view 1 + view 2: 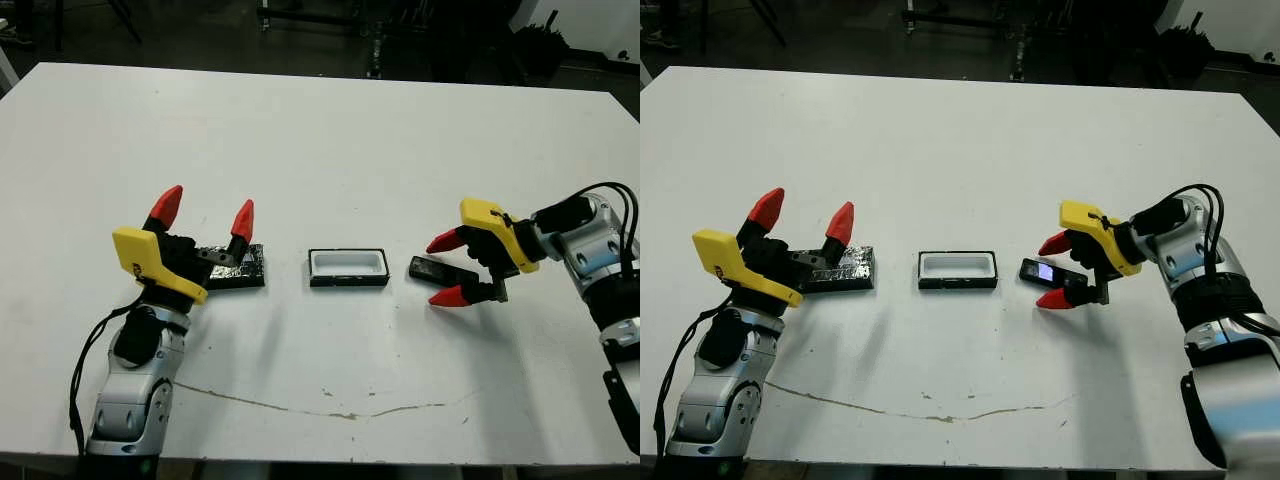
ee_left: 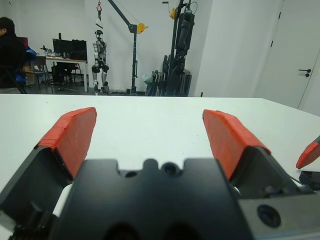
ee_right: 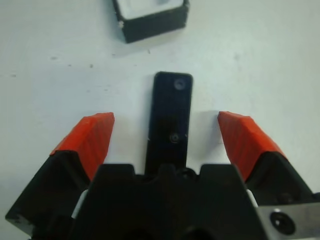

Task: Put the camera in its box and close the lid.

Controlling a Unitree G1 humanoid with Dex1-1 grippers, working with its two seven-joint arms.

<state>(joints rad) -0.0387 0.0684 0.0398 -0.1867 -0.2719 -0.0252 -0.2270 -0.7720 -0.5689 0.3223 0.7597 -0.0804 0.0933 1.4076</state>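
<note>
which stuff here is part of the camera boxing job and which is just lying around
Part of the job:
camera, between the open fingers of the right gripper
box, open, mid-table
lid, at the open left gripper

Just lying about:
nothing else on the table; equipment and a person beyond it are background

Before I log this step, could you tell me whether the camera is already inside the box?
No, the camera lies on the table between the right gripper's open fingers, apart from the box.
</note>
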